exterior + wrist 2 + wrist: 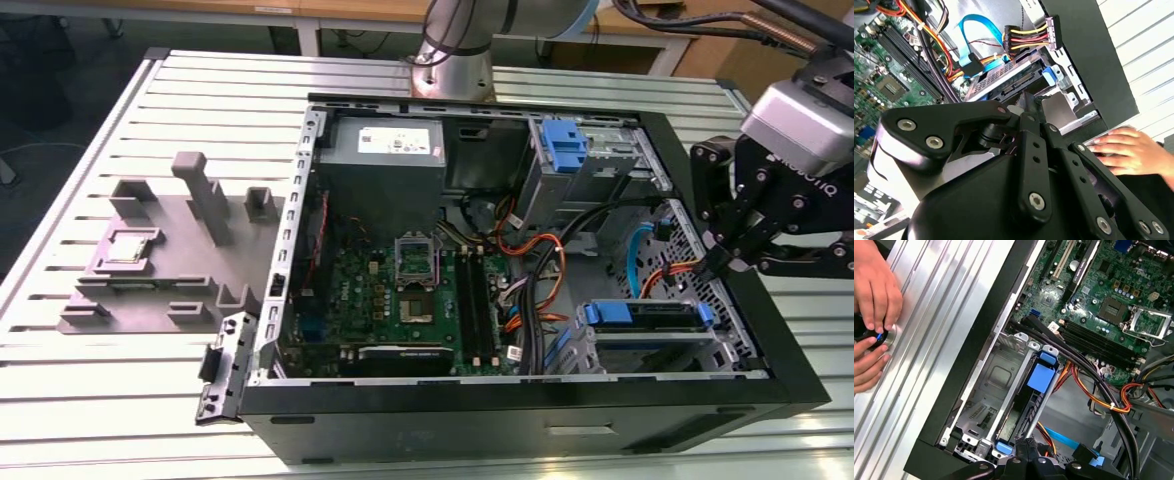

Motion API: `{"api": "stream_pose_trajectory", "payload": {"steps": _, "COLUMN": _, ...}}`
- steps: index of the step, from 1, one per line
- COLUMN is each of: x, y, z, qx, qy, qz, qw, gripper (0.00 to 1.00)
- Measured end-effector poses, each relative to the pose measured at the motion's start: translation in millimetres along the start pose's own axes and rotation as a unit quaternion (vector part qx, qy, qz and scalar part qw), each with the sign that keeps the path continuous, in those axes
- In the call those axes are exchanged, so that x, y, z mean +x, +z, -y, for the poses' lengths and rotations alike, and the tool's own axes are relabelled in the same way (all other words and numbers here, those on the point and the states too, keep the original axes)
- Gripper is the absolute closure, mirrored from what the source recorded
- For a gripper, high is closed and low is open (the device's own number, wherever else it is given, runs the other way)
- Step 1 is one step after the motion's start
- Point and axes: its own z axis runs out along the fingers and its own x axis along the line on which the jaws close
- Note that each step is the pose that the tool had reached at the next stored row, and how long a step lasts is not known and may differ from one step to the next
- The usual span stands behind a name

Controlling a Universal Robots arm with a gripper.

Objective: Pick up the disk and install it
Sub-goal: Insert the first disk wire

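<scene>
So the open computer case [534,400] is lying on the slatted table [107,400], and the disk [649,314] with its blue rails is sitting in the drive cage at the corner nearest the camera, on the exterior view's right. The gripper [731,262] hangs over the case's edge just above it, fingers drawn together with nothing between them. In the first wrist view a person's hand [874,285] rests on a knob [876,337] on the table beside the case.
</scene>
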Motion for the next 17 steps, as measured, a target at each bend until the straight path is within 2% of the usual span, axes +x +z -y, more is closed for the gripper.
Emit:
{"api": "stream_pose_trajectory", "payload": {"steps": 3, "x": 0.0, "y": 0.2, "z": 0.0, "qx": 0.0006, "qy": -0.027, "qz": -0.0006, "qw": 0.9996, "gripper": 0.90}}
{"api": "stream_pose_trajectory", "payload": {"steps": 7, "x": 0.0, "y": 0.4, "z": 0.0, "qx": 0.0014, "qy": -0.059, "qz": -0.0013, "qw": 0.9982, "gripper": 0.90}}
{"api": "stream_pose_trajectory", "payload": {"steps": 17, "x": 0.0, "y": 0.4, "z": 0.0, "qx": 0.0015, "qy": -0.061, "qz": -0.0013, "qw": 0.9981, "gripper": 0.90}}
